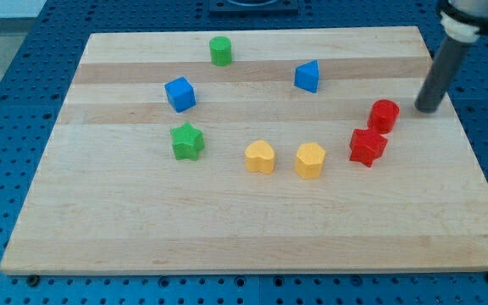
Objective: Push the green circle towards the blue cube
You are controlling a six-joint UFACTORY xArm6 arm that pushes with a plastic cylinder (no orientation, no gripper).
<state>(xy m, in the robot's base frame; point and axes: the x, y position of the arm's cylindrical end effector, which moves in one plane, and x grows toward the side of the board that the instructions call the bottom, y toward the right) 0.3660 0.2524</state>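
The green circle (220,51) is a short green cylinder near the board's top edge, left of centre. The blue cube (180,94) sits below it and a little to its left, about one block's width away. My tip (429,108) rests at the view's right side of the board, just right of the red cylinder (384,114), far from both the green circle and the blue cube.
A second blue block (307,76) with slanted faces lies right of centre. A green star (187,141) sits below the blue cube. A yellow heart (260,157), a yellow hexagon (309,160) and a red star (368,146) lie across the middle. The wooden board (252,237) sits on blue pegboard.
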